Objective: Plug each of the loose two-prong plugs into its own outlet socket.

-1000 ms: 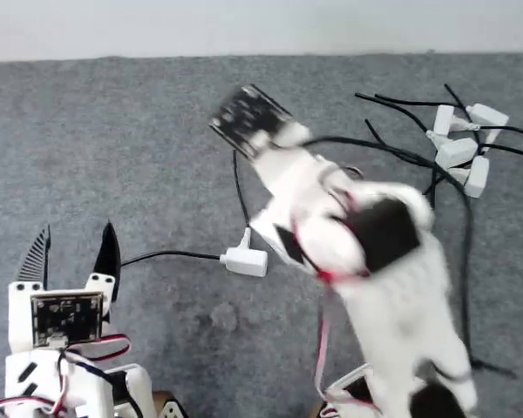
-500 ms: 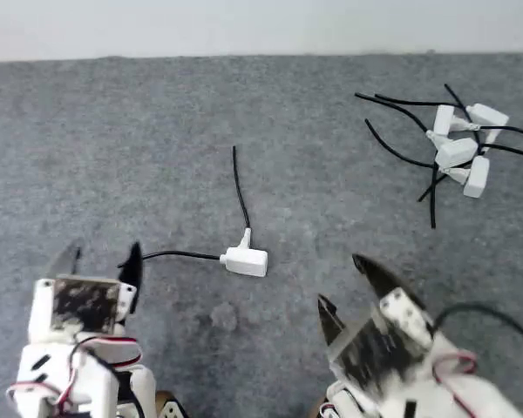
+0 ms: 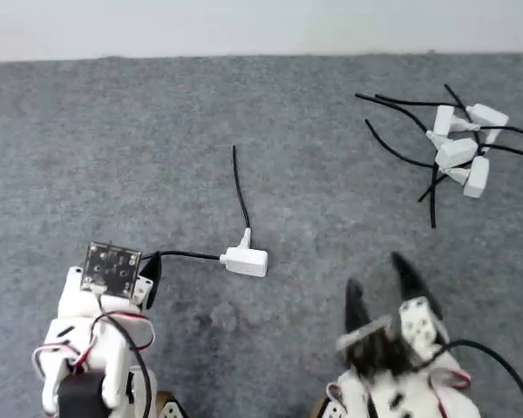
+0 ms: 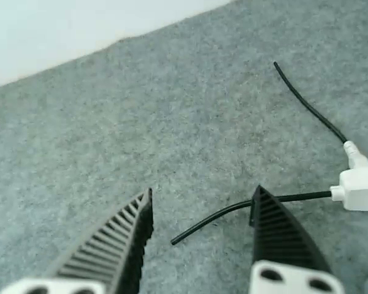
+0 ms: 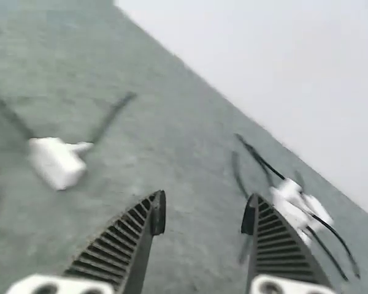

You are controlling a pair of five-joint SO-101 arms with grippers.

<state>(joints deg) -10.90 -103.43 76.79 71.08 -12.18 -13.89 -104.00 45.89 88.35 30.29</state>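
**Both Spread, Nothing Held**

The left end effector hangs with fingers apart over the black cord of a white plug lying mid-surface. The right end effector is likewise spread. A cluster of plugs lies at the far right.

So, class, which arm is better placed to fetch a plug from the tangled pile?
Right, probably. The pile lies on its side, ahead of the open right gripper; the left gripper sits by the middle cord.
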